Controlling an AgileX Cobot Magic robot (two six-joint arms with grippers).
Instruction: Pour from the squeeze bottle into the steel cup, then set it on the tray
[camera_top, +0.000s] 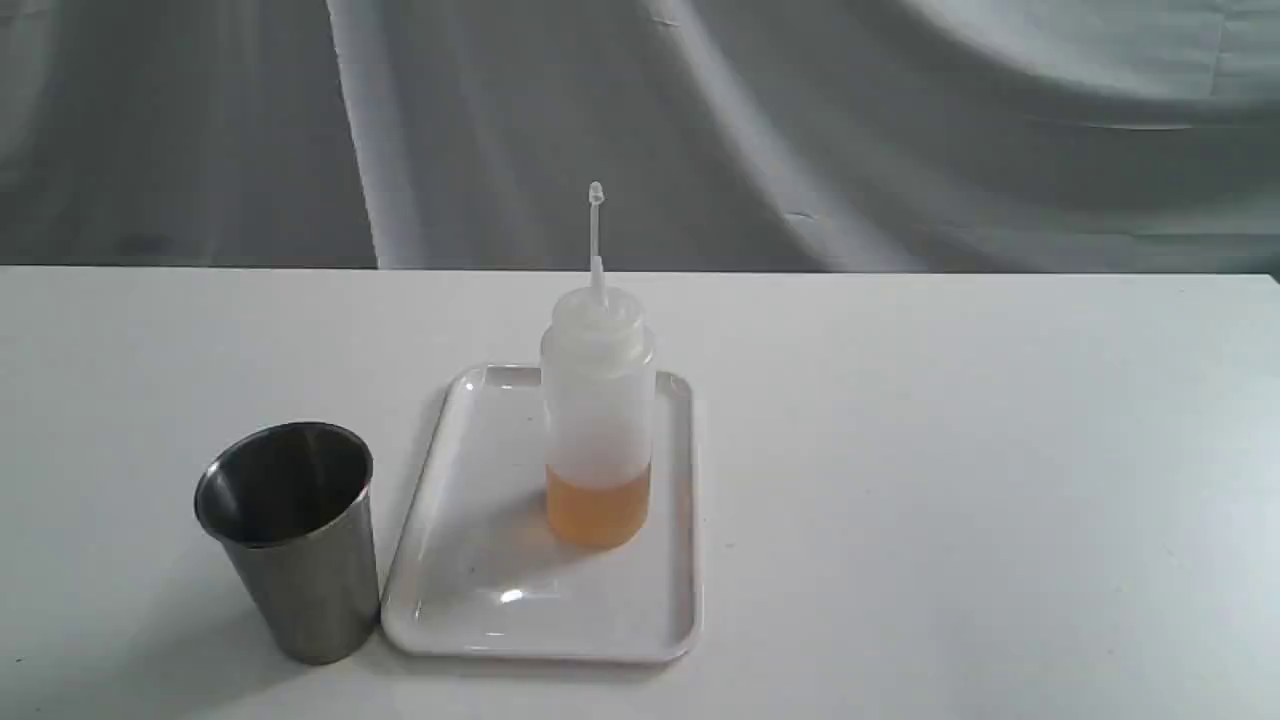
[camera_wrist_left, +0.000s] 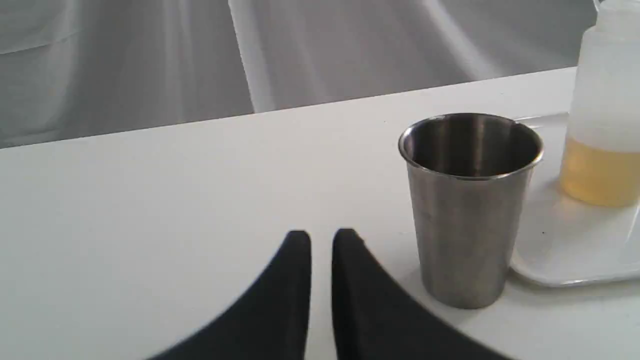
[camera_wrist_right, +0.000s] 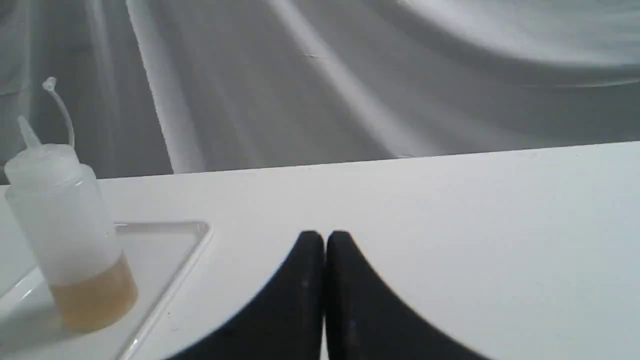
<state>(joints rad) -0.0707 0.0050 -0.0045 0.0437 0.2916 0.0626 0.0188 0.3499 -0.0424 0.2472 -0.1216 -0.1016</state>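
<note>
The squeeze bottle (camera_top: 598, 420) stands upright on the white tray (camera_top: 480, 580), amber liquid filling its lower part, nozzle and cap tether pointing up. Left of the tray, close to its rim, the steel cup (camera_top: 290, 540) stands upright on the table. Neither gripper shows in the exterior view. In the left wrist view my left gripper (camera_wrist_left: 321, 235) is nearly shut with a narrow gap between its black fingers, empty, a short way from the cup (camera_wrist_left: 470, 205); the bottle (camera_wrist_left: 602, 115) stands beyond. My right gripper (camera_wrist_right: 325, 236) is shut and empty, apart from the bottle (camera_wrist_right: 70, 235) and tray (camera_wrist_right: 165, 230).
A white tabletop (camera_top: 950, 450) carries everything; its far edge meets a grey draped cloth backdrop (camera_top: 800, 130). No other objects show on the table.
</note>
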